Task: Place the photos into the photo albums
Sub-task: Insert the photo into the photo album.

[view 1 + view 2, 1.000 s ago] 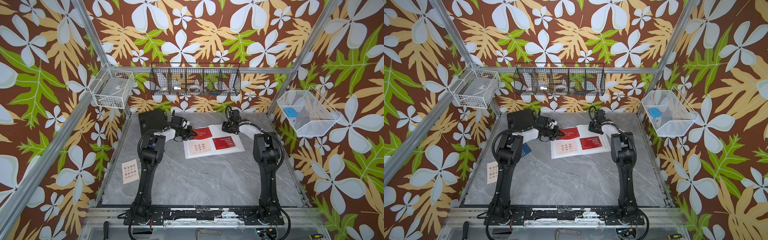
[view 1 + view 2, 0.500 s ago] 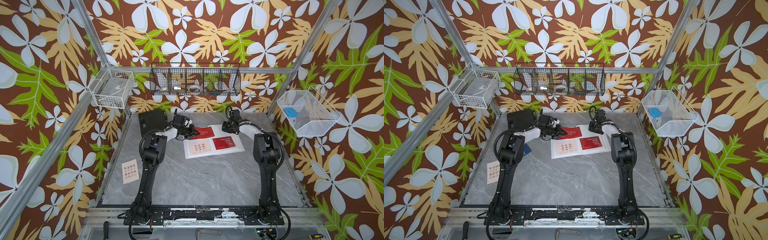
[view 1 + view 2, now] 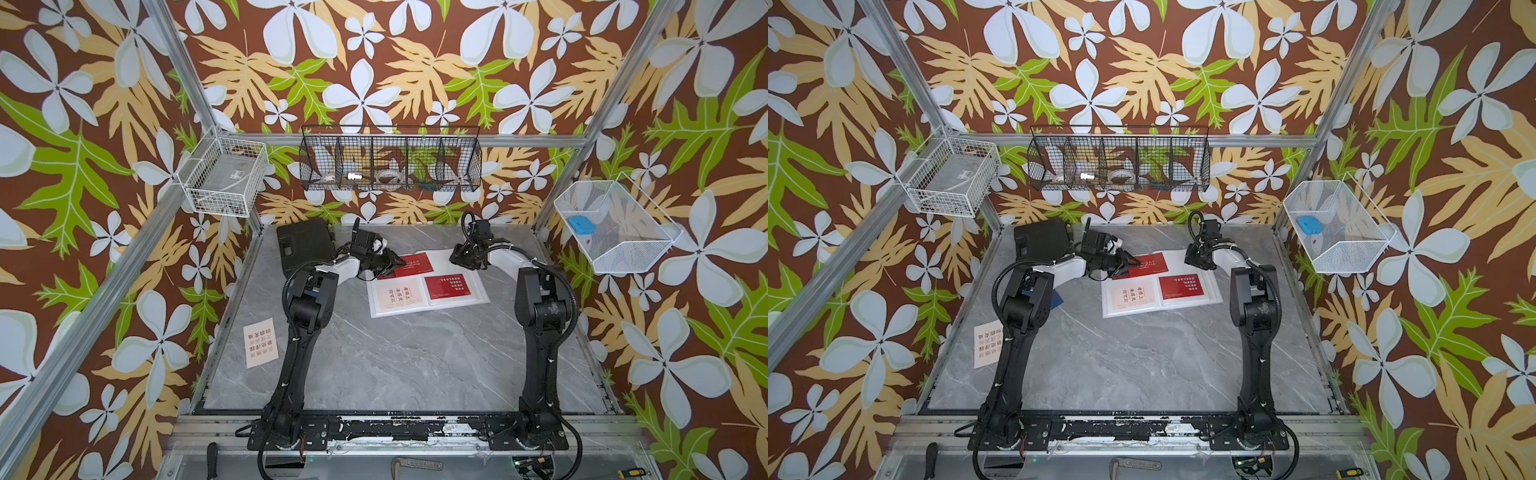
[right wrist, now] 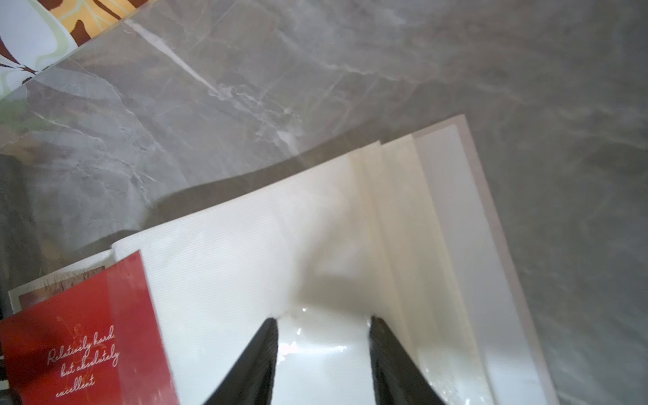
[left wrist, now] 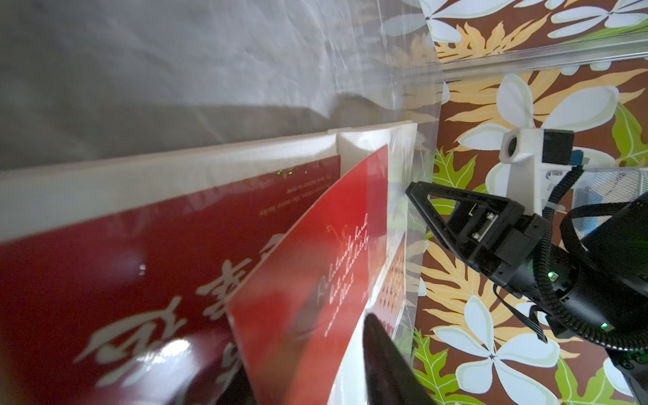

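Note:
The photo album (image 3: 436,305) (image 3: 1183,305) lies open at the back of the table. A cream photo (image 3: 395,296) sits in its left page and a red photo (image 3: 449,286) in its right page. Another red photo (image 3: 415,264) (image 5: 315,273) (image 4: 87,333) rests tilted on the far left page, loose between the spread fingers of my open left gripper (image 3: 392,264) (image 5: 305,354). My right gripper (image 3: 465,258) (image 4: 322,319) stands open, tips on the glossy sleeve of the far right page. A cream photo (image 3: 260,348) lies on the table near its left edge. A navy photo (image 3: 1057,300) peeks from under the left arm.
A black case (image 3: 305,245) sits at the back left corner, close behind the left arm. Wire baskets hang on the walls: white (image 3: 224,183) on the left, black (image 3: 390,164) at the back, white (image 3: 615,226) on the right.
Both grippers have opened. The left gripper slid a little rightwards over the album with the red photo and let it go. The right gripper released the sleeve film.

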You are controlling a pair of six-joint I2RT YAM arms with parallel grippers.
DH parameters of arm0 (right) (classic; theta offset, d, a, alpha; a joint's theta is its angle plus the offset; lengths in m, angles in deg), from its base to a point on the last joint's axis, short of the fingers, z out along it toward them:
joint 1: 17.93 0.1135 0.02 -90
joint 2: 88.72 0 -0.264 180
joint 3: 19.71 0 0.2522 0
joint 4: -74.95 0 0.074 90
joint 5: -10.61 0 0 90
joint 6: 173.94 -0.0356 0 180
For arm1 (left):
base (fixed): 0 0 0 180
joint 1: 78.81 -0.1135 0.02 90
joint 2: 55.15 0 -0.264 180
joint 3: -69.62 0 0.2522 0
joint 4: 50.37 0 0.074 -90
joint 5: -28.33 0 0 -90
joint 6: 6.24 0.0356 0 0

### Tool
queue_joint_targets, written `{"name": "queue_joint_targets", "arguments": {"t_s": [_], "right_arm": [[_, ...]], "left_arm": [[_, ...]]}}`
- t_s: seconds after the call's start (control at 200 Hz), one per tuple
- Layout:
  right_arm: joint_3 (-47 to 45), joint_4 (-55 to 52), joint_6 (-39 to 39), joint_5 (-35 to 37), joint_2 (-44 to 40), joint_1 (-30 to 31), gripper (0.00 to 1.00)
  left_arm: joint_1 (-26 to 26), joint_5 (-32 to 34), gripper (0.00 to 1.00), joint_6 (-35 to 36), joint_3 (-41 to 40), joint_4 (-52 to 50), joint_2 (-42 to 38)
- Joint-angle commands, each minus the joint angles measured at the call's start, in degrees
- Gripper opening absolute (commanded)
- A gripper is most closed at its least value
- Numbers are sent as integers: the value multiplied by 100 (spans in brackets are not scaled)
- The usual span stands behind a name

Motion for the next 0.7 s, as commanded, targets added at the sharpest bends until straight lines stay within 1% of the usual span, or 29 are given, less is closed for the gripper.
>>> {"name": "queue_joint_targets", "arguments": {"t_s": [0.0,0.14,0.21,0.345,0.465,0.696], "right_arm": [[-69,-285,74,25,-24,-57,51],[-161,-276,115,102,-75,-91,55],[-179,-268,130,132,-82,-102,56],[-175,-285,163,117,-71,-160,58],[-291,-228,189,242,-167,-197,61],[-434,-101,199,220,-302,-293,65]], "left_arm": [[10,401,58,-52,-71,133,-168],[72,701,65,-17,-61,18,-267],[116,752,67,-66,15,-44,-223],[194,773,68,-194,158,-38,-105],[270,823,68,-248,347,-65,-19],[456,861,69,-340,953,-286,322]]}}
